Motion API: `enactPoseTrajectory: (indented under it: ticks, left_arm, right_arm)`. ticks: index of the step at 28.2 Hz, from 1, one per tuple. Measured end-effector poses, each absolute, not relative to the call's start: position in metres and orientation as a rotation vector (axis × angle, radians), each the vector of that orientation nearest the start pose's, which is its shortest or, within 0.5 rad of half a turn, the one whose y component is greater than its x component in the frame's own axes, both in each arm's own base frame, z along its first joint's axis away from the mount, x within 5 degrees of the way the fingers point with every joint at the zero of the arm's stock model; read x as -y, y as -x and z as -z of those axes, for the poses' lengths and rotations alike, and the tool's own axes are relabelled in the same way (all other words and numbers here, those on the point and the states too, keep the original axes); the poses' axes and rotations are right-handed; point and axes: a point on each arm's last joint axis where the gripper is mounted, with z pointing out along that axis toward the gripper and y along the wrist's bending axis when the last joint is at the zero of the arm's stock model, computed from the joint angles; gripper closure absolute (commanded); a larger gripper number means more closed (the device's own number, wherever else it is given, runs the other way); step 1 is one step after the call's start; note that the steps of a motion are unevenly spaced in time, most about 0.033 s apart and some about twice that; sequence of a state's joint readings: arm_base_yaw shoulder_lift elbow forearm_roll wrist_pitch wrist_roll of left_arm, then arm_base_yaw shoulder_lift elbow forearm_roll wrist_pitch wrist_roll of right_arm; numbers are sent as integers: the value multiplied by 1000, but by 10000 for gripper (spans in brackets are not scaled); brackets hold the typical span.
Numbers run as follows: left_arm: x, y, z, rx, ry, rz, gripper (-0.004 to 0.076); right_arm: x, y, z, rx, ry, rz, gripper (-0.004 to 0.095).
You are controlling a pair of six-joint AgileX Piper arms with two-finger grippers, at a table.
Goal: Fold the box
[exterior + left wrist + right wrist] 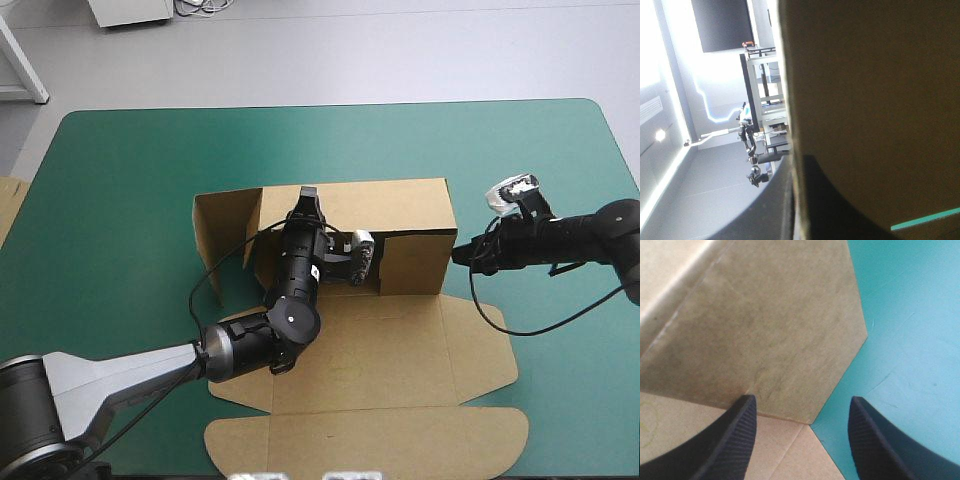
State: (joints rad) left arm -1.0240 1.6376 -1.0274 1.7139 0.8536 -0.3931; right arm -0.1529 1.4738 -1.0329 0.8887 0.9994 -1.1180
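The left arm (120, 368) is showing a grey tube and round black joints, the right arm (585, 235) is looking black, and the fingers (730, 440) of its hand (801, 398) are showing fine ridges.

Right gripper (801, 405) has its black fingers (730, 440) standing well apart. One finger lies over the brown box (765, 330), the other over the teal-green cover (910, 340). Ahead, a box flap with a clipped corner overlaps a paler flat panel; its angled edge meets the cover between the fingers.
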Motion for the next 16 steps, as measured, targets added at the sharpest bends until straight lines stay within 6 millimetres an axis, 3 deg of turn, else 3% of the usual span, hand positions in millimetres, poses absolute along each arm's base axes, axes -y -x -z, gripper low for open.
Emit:
enactPoseTrajectory:
  ticks: [10,16]
  left_arm:
    - [252,-237,-275,-1244,-1502,-1089,734]
    - [252,-237,-275,-1244,-1503,-1088,734]
  right_arm:
    - [-42,-280,-280,-2363,797,-689,368]
    - [-53,-266,-288,-2396,864,-620,368]
